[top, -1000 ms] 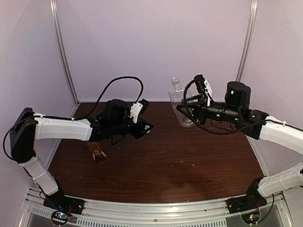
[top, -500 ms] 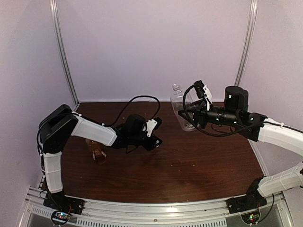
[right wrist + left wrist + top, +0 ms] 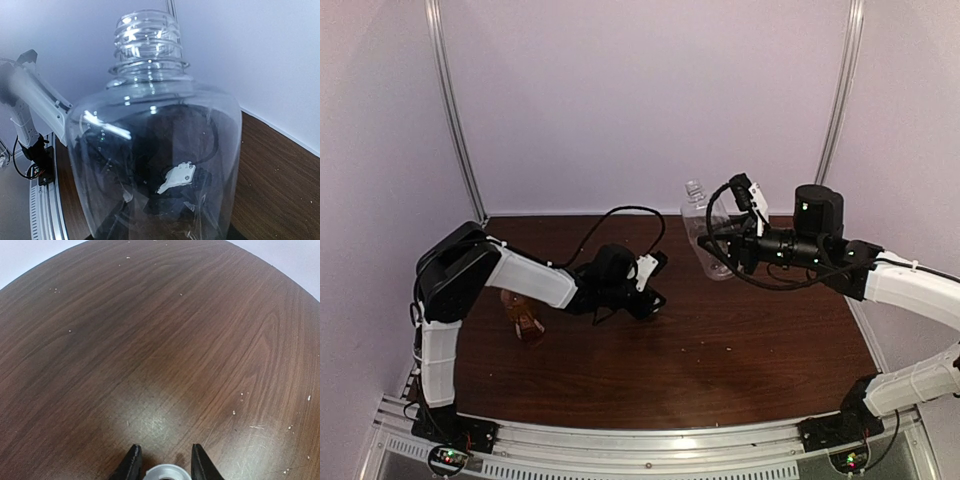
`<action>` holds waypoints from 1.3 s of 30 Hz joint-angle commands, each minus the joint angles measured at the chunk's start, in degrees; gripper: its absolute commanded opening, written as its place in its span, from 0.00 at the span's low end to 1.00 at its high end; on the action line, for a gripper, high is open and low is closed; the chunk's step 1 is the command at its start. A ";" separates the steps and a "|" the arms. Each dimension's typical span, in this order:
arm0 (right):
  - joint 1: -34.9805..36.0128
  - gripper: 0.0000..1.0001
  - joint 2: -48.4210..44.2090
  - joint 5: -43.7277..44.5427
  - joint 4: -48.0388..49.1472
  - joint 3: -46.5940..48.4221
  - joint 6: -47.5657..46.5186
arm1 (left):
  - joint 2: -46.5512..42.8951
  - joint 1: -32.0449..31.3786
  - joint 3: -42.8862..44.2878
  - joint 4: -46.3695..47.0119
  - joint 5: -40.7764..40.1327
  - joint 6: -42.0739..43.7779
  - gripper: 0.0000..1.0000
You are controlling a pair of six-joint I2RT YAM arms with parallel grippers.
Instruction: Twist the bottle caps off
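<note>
Left gripper [image 3: 164, 460] sits low over the table [image 3: 750, 350], fingers pinching a white cap [image 3: 165, 473]. Right gripper [image 3: 717, 242] clamps the clear bottle [image 3: 150, 165], raised and tilted, neck threads bare. Amber bottle [image 3: 525, 322] rests on the table beneath the left arm.

Clear btl [image 3: 150, 150] is hanging at approx. 1 o'clock, clamped in my R gripper [image 3: 713, 243], neck leaning back, threads bare, no cap. White cap [image 3: 165, 473] is sitting betw. my L fingers [image 3: 132, 465], near table centre. Amber btl [image 3: 525, 320] is leaning at 9 o'clock.
</note>
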 commanded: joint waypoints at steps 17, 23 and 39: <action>-1.61 0.45 -0.85 -0.36 2.07 -2.10 0.92 | 1.79 0.59 -1.22 1.24 -0.06 1.47 0.27; -2.14 0.45 -1.11 -0.45 2.00 -2.53 0.96 | 1.64 0.91 -0.22 -1.30 0.08 1.76 0.36; -3.18 0.45 -2.22 -0.84 1.59 -3.92 0.67 | -6.35 1.27 -0.15 -3.64 3.35 1.36 0.66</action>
